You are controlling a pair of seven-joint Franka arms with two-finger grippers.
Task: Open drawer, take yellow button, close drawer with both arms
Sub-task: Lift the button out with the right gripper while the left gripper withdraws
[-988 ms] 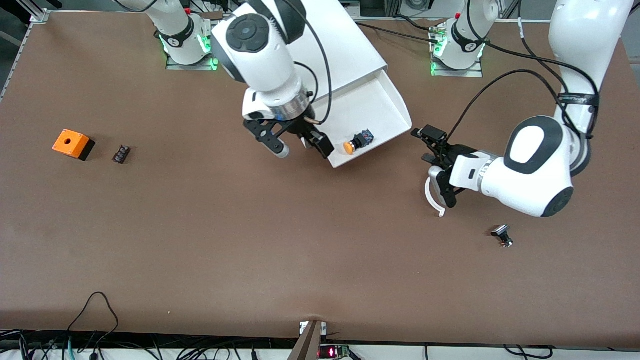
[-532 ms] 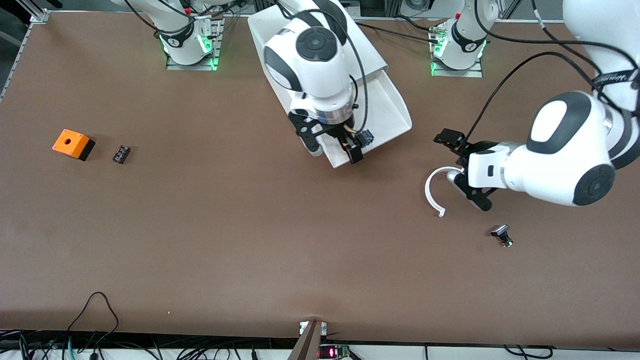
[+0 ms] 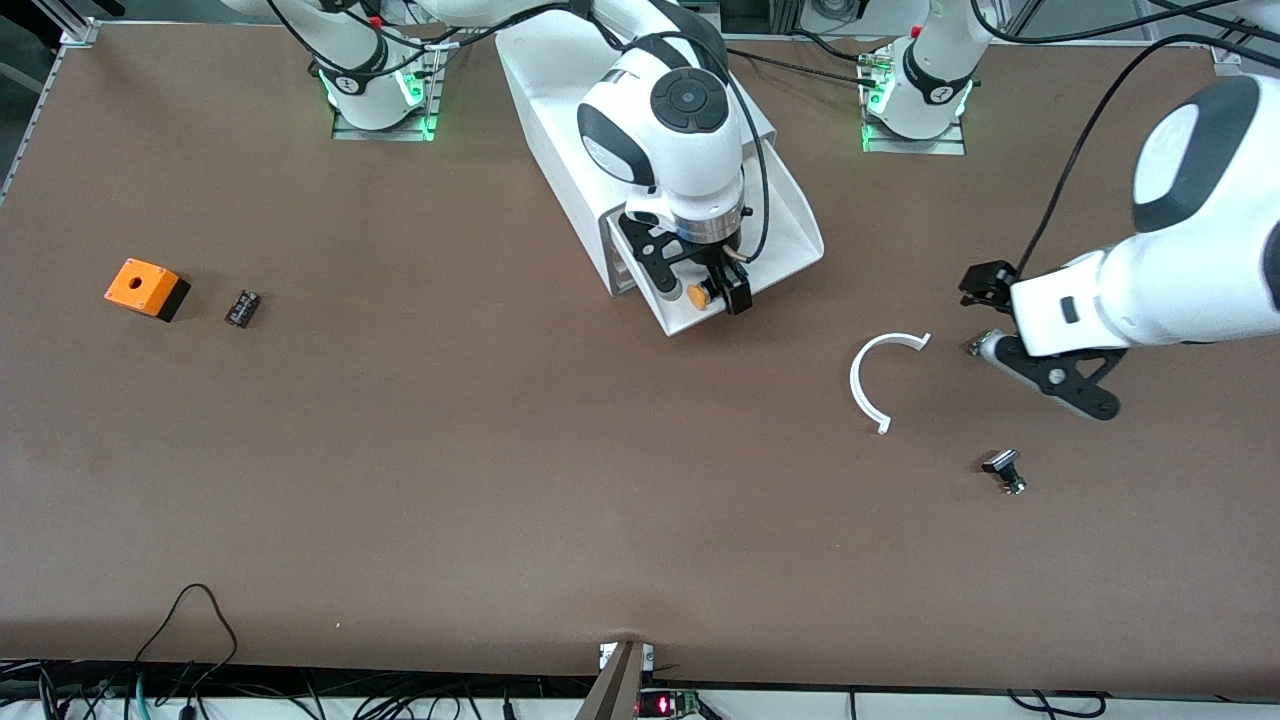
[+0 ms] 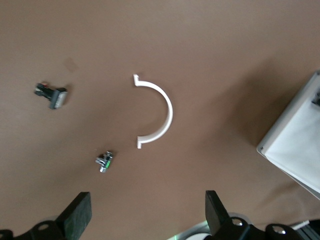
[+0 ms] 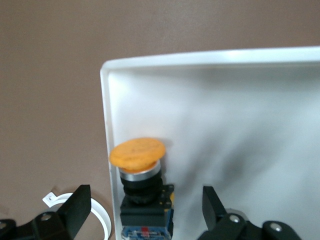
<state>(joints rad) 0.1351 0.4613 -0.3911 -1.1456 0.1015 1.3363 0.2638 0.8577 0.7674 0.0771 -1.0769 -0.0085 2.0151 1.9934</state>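
R gripper (image 3: 700,292) over the pulled-out drawer (image 3: 790,215), fingers spread wide w/ button (image 3: 699,295) between them, no contact seen; button lies in drawer near its front corner. L gripper (image 3: 1040,370) open, over bare table (image 3: 500,450) near white curved piece (image 3: 868,372), arm moving.
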